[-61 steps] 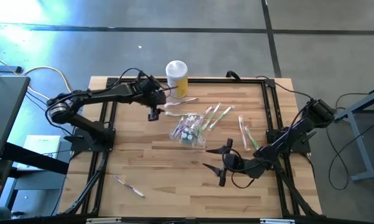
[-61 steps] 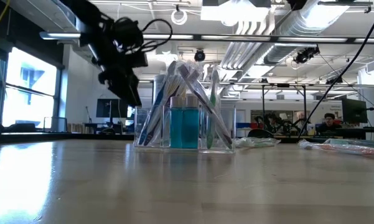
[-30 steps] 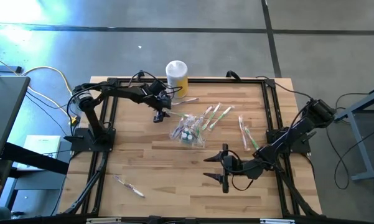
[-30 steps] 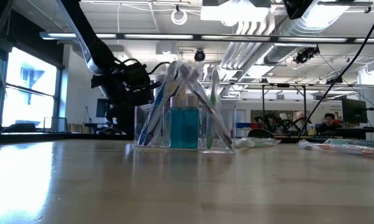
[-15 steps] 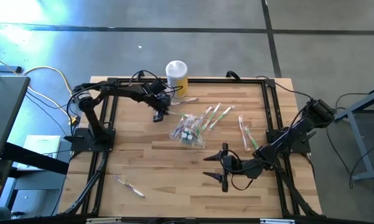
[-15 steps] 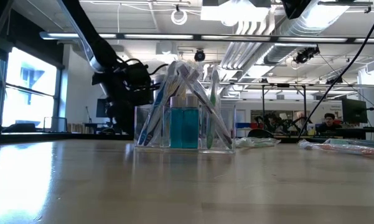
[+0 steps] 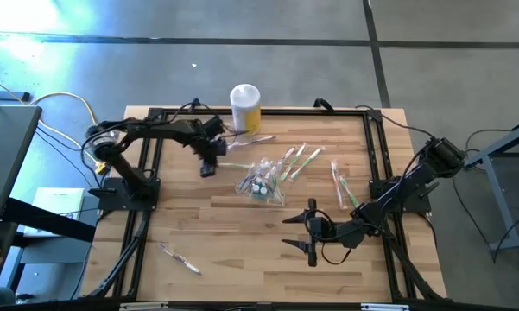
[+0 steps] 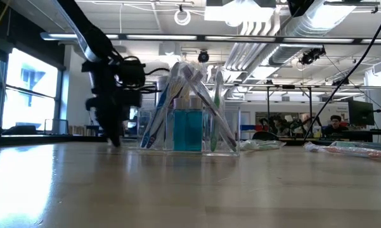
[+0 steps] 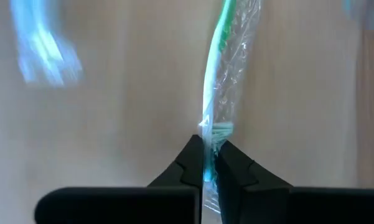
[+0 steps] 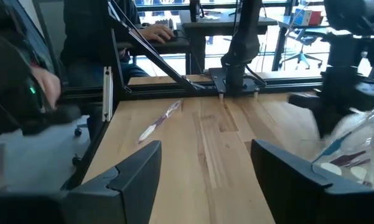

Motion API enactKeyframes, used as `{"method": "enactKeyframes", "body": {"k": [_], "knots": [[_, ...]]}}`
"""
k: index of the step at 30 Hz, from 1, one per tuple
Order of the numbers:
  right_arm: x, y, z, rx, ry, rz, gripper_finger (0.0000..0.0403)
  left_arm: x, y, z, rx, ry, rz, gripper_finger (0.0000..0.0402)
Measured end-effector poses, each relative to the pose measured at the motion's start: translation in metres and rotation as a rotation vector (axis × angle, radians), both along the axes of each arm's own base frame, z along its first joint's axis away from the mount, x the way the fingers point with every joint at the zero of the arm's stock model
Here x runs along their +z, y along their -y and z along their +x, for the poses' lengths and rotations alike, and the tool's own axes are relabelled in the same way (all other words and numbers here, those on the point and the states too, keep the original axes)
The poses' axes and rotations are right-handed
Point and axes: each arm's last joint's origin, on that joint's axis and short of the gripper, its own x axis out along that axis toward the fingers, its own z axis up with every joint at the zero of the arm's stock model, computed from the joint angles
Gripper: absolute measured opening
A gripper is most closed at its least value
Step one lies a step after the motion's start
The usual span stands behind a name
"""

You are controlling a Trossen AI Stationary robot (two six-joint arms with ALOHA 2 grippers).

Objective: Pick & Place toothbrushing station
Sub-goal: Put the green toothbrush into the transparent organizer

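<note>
We see the left gripper (image 9: 209,163) closed on a wrapped toothbrush (image 9: 219,87), just beside the clear container (image 7: 261,181) at the table's middle. The right gripper (image 10: 205,165) waits partly open and empty. Several toothbrushes (image 7: 298,161) are not yet placed.

The high camera hangs above and looks straight down on the whole table (image 7: 242,233), with both arms and some floor around it. The low camera sits at the height of the table top and looks level across the wood into the room behind; the station (image 8: 189,114) stands near it, in the middle of its picture. The left wrist camera looks very closely at a wrapped brush (image 9: 221,93) over the wood. The right wrist camera looks low along the table toward a loose brush (image 10: 158,121), which the high view also shows.
</note>
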Motion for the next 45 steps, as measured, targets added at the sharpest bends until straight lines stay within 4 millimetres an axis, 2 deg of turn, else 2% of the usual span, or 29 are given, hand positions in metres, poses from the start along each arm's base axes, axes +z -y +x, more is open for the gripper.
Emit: {"method": "enactKeyframes", "body": {"k": [3,10,16,21,26,30,34,42,45], "knots": [[0.0,0.0,0.0,0.003,-0.001,-0.019,0.024,0.022,0.014,-0.008,0.014,-0.039,0.092,0.0008],[0.0,0.0,0.0,0.009,-0.002,-0.052,0.024,0.097,0.054,-0.029,0.085,0.088,0.363,0.0005],[0.0,0.0,0.0,0.009,-0.001,-0.051,0.024,0.155,0.095,-0.064,0.11,0.156,0.528,0.0005],[0.0,0.0,0.001,0.03,-0.004,-0.047,0.024,0.186,0.128,-0.086,0.031,0.259,0.638,0.0005],[0.0,0.003,0.004,0.089,-0.012,-0.034,0.024,0.205,0.155,-0.091,-0.002,0.389,0.678,0.0005],[-0.001,0.01,0.009,0.09,-0.018,0.022,0.024,0.207,0.182,-0.078,-0.132,0.471,0.69,0.0005],[-0.002,0.018,0.014,0.048,-0.032,0.117,0.024,0.197,0.22,-0.057,-0.384,0.48,0.794,0.0005],[-0.009,0.034,0.02,-0.052,-0.091,0.269,0.024,0.148,0.298,-0.018,-0.892,0.305,1.213,0.0009],[-0.01,0.038,0.022,-0.072,-0.095,0.293,0.024,0.131,0.319,-0.004,-0.984,0.266,1.333,0.002]]}}
